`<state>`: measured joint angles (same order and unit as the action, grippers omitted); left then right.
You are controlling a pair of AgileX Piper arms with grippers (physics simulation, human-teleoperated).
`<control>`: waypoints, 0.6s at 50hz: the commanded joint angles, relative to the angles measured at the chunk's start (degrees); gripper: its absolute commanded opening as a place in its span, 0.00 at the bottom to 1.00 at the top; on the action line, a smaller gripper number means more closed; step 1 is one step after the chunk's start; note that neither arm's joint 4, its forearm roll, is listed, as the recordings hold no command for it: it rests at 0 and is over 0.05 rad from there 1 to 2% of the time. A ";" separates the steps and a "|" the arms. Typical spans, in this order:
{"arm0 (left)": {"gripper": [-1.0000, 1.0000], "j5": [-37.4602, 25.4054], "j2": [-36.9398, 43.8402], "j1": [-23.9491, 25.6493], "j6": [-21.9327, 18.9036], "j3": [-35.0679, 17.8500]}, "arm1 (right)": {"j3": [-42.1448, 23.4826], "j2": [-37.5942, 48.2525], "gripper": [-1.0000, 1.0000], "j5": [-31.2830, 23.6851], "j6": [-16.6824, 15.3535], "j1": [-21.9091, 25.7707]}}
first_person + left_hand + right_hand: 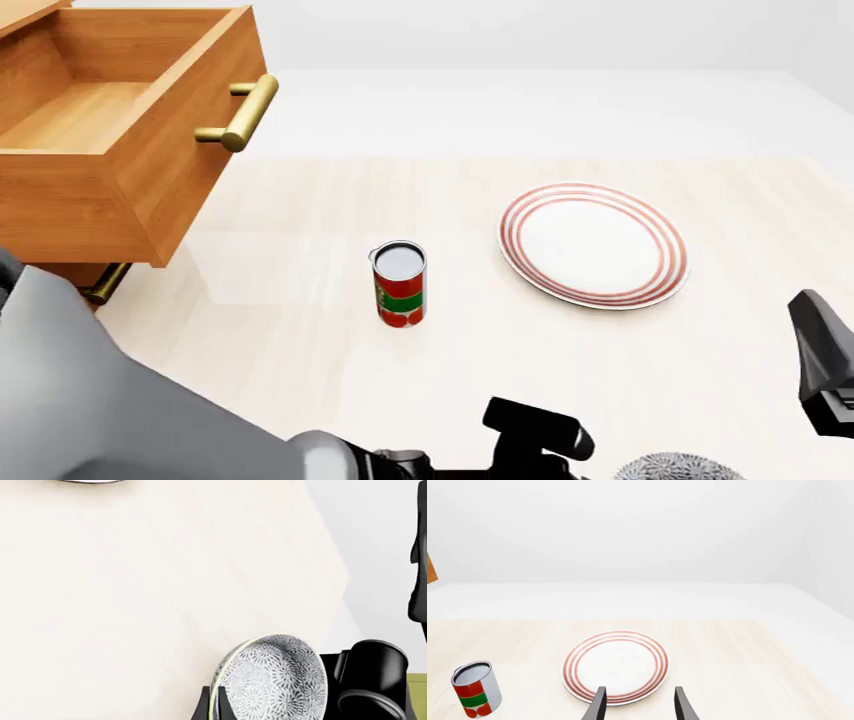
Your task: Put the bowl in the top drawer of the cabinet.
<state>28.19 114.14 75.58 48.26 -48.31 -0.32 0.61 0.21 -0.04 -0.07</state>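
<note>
Between your left gripper's (223, 707) fingers, bowl (275, 677) is sitting tilted on edge, rim clamped; front view is showing it only at bottom edge, right of centre. Your right gripper (639, 705) is hovering with fingers apart, empty, over near rim of plate (594, 243). Can (399, 284) is standing mid-table. Top drawer (114, 130) is hanging open, far left.

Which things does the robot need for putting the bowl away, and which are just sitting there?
Needed:
- the bowl, held on edge in the left gripper
- the top drawer, pulled open
- the cabinet

Just sitting on the table:
- the can, upright
- the plate with red rings
</note>
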 commanded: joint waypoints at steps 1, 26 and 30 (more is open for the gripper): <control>0.00 -1.91 -1.66 -2.21 -1.37 0.56 | 0.00 -0.01 1.00 0.00 0.00 -0.01; 0.00 -7.78 -11.66 -4.92 -2.38 2.25 | 0.00 0.01 1.00 0.00 0.01 0.00; 0.00 -8.96 -13.01 -5.41 -2.70 2.16 | 0.00 -0.02 1.00 0.00 -0.01 0.00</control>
<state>21.49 104.73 71.18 46.14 -46.12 -0.32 0.61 0.21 -0.04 -0.07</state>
